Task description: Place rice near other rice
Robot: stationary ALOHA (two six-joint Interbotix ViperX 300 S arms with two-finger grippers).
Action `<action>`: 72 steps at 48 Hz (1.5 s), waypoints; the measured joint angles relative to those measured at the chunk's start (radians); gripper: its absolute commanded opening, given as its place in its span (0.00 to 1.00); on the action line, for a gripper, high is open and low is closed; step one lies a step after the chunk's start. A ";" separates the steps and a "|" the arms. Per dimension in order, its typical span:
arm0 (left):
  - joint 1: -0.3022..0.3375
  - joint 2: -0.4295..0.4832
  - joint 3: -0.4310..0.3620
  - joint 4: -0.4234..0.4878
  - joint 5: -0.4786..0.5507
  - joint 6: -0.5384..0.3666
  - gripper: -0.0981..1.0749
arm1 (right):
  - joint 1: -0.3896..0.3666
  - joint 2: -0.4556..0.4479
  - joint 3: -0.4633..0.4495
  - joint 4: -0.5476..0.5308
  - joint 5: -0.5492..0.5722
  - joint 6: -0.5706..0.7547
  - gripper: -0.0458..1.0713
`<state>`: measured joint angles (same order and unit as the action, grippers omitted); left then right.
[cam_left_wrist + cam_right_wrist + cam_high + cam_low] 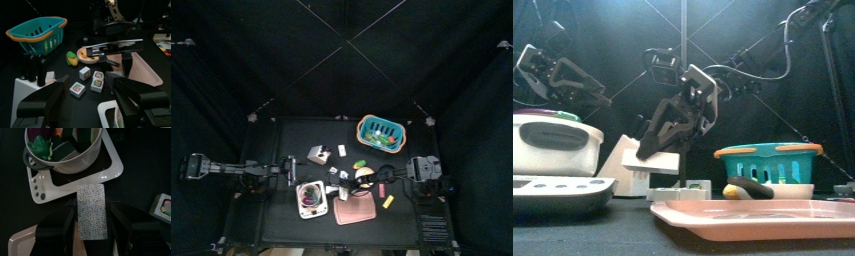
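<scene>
My right gripper [91, 230] is shut on the rice [90, 208], a white boxy packet with dark speckles, and holds it above the table beside the white bowl [80, 158]. In the left wrist view this gripper [115, 47] hangs past several small white packets [97, 86] with green and red markings that lie on the table. From above it [369, 183] is near the table's middle. My left gripper [87, 97] is open and empty, a little short of those packets, and it also shows in the top view [294, 172].
A teal basket [378, 130] stands at the back right. A pink tray [354, 210] lies at the front, with a yellow block [385, 200] beside it. The white bowl sits on a white scale [560, 190] at the front left. A white box [30, 95] stands by my left gripper.
</scene>
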<state>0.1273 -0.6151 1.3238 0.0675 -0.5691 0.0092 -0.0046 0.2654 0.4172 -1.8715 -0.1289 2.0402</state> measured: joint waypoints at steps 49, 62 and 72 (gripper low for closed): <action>0.003 -0.089 0.017 0.046 0.000 0.002 0.88 | -0.028 -0.037 -0.002 0.298 0.137 0.002 0.62; 0.003 -0.089 0.015 0.044 0.002 0.002 0.88 | -0.038 -0.055 0.000 0.339 0.178 0.000 0.62; 0.003 -0.087 0.020 0.044 0.000 0.000 0.88 | -0.058 -0.071 0.018 0.376 0.210 0.000 0.62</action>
<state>0.1304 -0.7026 1.3438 0.1120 -0.5691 0.0092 -0.0629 0.1948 0.4357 -1.4956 0.0813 2.0402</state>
